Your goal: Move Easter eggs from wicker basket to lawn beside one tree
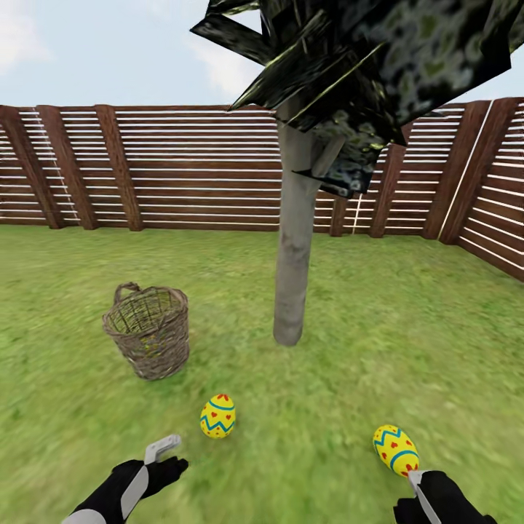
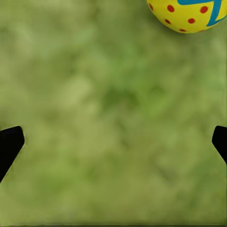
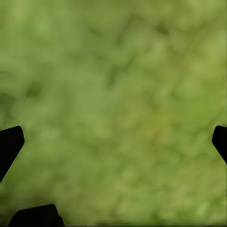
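Two eggs, one ahead of the wide-open, empty left gripper and one by the equally spread, empty right gripper, lie on the lawn near the tree, so the third presumably remains in the basket

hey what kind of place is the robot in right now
It looks like a fenced garden or back yard, in a simulator's render. Green lawn covers the ground, a brown slatted wooden fence closes it in, and a tree stands in the grass near a wicker basket.
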Available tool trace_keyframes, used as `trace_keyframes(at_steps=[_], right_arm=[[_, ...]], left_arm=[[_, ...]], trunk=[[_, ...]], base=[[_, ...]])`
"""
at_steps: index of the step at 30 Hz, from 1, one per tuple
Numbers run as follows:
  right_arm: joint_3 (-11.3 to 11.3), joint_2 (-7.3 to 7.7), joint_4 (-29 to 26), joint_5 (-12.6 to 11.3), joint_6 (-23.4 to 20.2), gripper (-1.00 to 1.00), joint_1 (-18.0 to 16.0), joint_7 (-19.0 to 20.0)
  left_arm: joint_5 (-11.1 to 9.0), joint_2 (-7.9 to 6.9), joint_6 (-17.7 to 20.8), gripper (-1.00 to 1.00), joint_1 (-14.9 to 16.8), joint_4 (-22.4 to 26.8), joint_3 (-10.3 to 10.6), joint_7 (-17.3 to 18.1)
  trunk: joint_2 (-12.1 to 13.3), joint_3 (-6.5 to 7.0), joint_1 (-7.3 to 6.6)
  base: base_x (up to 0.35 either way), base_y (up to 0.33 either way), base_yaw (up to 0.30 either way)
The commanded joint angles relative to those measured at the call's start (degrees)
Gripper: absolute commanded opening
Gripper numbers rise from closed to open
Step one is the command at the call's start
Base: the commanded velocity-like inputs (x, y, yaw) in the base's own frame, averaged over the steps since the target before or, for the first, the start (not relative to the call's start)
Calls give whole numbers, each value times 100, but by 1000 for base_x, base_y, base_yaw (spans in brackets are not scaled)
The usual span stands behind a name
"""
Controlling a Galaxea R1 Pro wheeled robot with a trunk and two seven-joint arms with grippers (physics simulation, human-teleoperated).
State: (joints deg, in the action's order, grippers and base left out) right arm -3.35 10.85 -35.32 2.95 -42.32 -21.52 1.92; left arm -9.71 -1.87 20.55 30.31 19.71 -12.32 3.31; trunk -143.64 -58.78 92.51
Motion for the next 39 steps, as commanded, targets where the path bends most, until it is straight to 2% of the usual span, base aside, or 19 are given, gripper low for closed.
trace_keyframes(at_steps=[1, 4, 17, 23, 28, 33, 35, 39], right_arm=[[-17, -3, -10, 30, -31, 100, -1, 19], [-17, -4, -10, 30, -31, 100, -1, 19], [-8, -13, -10, 56, -31, 100, -1, 19], [-8, -12, -7, 56, -31, 100, -1, 19], [-8, -13, -1, 57, -31, 100, -1, 19], [1, -19, 7, 65, -31, 100, -1, 19], [1, -19, 8, 65, -31, 100, -1, 19], [1, -21, 8, 65, -31, 100, -1, 19]], left_arm=[[-22, 3, 37, 100, 1, 7, -34, 20], [-22, -39, 43, 100, 1, 20, -34, 20], [-13, -44, 35, 100, 1, 23, -31, 12], [-13, -33, 28, 100, 1, 24, -34, 18], [-7, -17, 16, 100, 1, 24, -34, 20], [-5, -16, -686, 100, 1, -2, -16, 30], [6, -6, -730, 100, 1, -12, -8, 31], [4, -6, -715, 100, 1, -19, -24, 8]], trunk=[[-1, 18, -6], [3, 84, -14], [21, 372, -47], [29, 505, -63], [29, 505, -63], [29, 505, -63], [29, 505, -63], [34, 594, -73]], base=[[-214, 243, 0], [-214, 243, 0], [-171, 258, 0], [16, 241, 0], [128, 143, 0], [17, 15, 0], [0, 0, 0], [0, 0, 0]])
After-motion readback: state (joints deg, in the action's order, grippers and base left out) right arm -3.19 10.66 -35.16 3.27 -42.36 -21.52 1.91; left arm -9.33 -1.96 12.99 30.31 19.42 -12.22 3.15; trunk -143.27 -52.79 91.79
